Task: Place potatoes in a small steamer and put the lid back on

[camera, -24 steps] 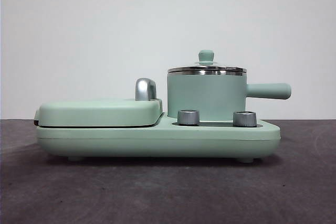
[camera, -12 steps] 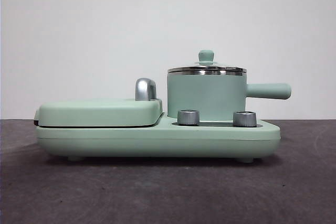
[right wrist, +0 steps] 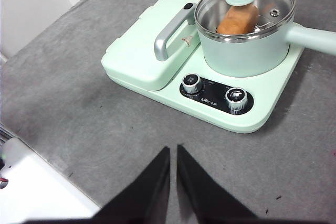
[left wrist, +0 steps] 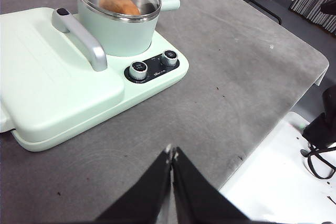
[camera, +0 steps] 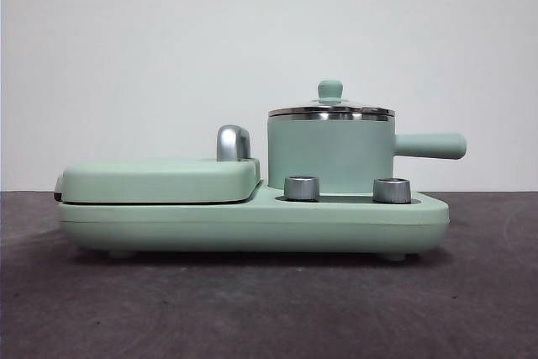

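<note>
Left to right. I hold the left gripper (left wrist: 171,156) above bare table, jaws pressed together, gripping nothing; the appliance lies well ahead of it. On the appliance's left half sits the flat griddle cover (camera: 160,180) with its chrome handle (camera: 233,143). On the right half stands the small steamer (camera: 330,155), side handle pointing right, two control knobs (camera: 302,188) in front. The lid (camera: 330,109) rests level on the rim. Through the glass, the potato (right wrist: 238,20) lies inside, its long axis roughly across the pot. My right gripper (right wrist: 172,153) hovers before the knobs, jaws nearly touching, empty, and seems the nearer arm. I judge the task complete; no further approach is needed.
</note>
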Available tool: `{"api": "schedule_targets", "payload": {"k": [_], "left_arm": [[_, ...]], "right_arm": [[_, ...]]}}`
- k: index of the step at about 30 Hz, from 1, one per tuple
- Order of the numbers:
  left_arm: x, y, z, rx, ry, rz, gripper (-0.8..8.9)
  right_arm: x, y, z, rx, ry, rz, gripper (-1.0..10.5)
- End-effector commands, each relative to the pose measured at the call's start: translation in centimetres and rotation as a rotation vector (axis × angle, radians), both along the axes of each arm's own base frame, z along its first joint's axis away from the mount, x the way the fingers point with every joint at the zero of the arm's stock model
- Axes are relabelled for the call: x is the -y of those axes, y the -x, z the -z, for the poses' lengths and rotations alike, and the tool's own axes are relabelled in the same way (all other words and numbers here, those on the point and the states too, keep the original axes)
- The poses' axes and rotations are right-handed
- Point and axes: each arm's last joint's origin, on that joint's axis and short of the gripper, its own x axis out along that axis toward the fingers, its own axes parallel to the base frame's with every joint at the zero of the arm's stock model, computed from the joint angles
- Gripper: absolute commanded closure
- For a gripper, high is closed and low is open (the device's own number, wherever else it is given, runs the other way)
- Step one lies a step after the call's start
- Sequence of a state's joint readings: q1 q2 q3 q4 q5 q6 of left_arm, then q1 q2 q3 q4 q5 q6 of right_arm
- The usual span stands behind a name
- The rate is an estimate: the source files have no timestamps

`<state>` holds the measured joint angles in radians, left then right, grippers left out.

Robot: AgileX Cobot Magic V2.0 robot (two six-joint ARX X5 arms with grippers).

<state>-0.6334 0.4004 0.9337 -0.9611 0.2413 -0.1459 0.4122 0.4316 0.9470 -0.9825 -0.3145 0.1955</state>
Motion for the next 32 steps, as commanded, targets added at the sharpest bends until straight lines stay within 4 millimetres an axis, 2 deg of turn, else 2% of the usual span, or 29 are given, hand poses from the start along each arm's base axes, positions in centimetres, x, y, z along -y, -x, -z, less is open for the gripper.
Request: {"api": "schedule_targets", "payload": {"k": [1, 8, 11, 15, 18, 23, 27, 32], "left_arm": [[0.0, 0.1, -0.4, 0.022, 0.007, 0.015, 8.08], [-0.3, 0.1, -0.2, 0.037, 0.010, -0.040, 8.07], [-0.5, -0.4, 1.0, 0.095, 0.004, -0.124, 8.08], [-0.5, -2.1, 4.8, 0.256, 0.011, -0.243, 8.08], [-0.8, -3.3, 8.8, 0.351, 0.038, -0.341, 8.08], [-1.4, -4.6, 14.7, 0.336, -0.001, -0.454, 8.08], [-2.0, -5.4, 17.3, 0.256, -0.048, -0.541, 8.08], [-2.5, -5.9, 18.8, 0.252, -0.060, -0.650, 8.08]], "right_arm": [[0.0, 0.0, -0.3, 0.011, -0.010, -0.002, 9.3], [0.0, 0.0, -0.3, 0.011, -0.010, -0.002, 9.3], [0.0, 0.0, -0.3, 0.011, -0.010, -0.002, 9.3], [0.0, 0.0, -0.3, 0.011, -0.010, -0.002, 9.3], [0.0, 0.0, -0.3, 0.011, -0.010, -0.002, 9.3], [0.0, 0.0, -0.3, 0.010, -0.010, -0.002, 9.3], [0.0, 0.0, -0.3, 0.011, -0.010, -0.002, 9.3], [0.0, 0.0, -0.3, 0.011, -0.011, -0.002, 9.3]]}}
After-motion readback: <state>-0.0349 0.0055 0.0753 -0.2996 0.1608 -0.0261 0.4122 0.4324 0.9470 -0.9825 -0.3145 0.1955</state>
